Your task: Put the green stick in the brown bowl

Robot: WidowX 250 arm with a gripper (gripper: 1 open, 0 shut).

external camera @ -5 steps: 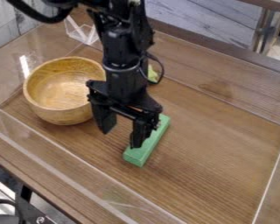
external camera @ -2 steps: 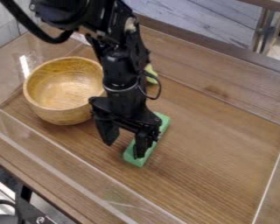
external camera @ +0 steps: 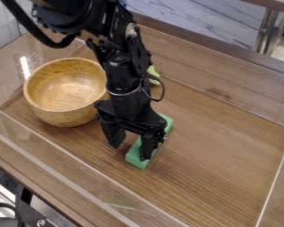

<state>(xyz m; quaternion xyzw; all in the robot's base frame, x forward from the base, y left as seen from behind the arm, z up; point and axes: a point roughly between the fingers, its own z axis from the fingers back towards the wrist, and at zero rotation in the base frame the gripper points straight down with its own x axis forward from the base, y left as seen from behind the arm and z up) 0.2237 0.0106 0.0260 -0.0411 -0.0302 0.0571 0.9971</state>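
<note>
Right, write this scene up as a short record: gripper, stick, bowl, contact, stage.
gripper: black fingers spread open, low over the green stick
green stick: lying on the wooden table, partly hidden by the fingers
brown bowl: upright, beside the arm, no stick visible inside
contact: cannot tell whether the fingers touch the stick
stage: stick not yet in the bowl

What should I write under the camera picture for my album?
Robot's open jaws low over the green stick, brown bowl beside them.
</note>
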